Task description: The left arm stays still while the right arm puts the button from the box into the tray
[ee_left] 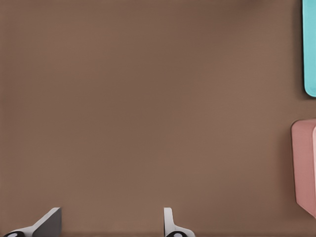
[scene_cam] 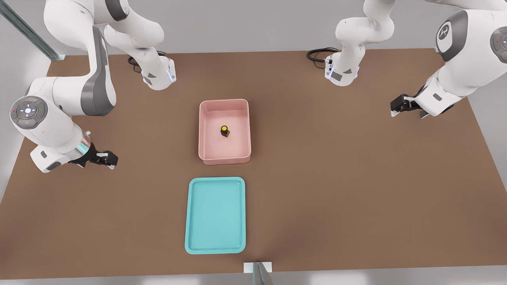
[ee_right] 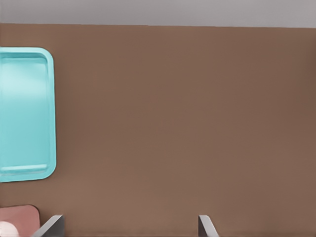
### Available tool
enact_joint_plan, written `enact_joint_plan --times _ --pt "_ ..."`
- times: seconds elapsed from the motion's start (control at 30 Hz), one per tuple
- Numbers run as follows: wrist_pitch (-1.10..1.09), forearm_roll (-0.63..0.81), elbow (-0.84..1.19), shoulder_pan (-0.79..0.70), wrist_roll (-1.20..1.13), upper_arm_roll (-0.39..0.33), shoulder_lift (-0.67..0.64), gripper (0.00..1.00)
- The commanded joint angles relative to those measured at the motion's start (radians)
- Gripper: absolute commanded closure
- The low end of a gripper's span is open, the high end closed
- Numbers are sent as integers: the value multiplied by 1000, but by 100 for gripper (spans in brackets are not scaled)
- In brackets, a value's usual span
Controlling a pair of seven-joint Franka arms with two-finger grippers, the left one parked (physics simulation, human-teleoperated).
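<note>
The button (scene_cam: 224, 131), a tiny dark block with a yellow cap, stands upright near the middle of the pink box (scene_cam: 224, 103). The turquoise tray (scene_cam: 216, 215) lies flat just in front of the box, nearer the front view's bottom edge, and holds nothing. My gripper (scene_cam: 111, 160) hovers over bare table at the front view's left, well away from the box, about level with its near wall. Its fingers are spread wide with nothing between them. In the right wrist view the gripper (ee_right: 129, 219) faces brown table, with the tray (ee_right: 24, 113) and a corner of the box (ee_right: 19, 219) off to one side.
The brown table (scene_cam: 336, 178) stretches wide around the box and tray. Black cables (scene_cam: 319, 54) lie by the arm bases at the back. A small metal post (scene_cam: 259, 273) stands at the table's near edge, below the tray.
</note>
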Motion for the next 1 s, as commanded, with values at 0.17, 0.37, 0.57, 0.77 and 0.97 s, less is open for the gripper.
enact_joint_plan --times 0.17,0.37,0.57,0.77,0.97 --pt "147 15 -183 133 -81 167 0 0" --pt "446 -25 -445 230 16 298 -8 0" --pt "573 -64 -574 250 102 399 -3 0" --pt "754 -123 -770 252 102 411 -13 0" --pt "759 -125 -838 252 100 446 -16 0"
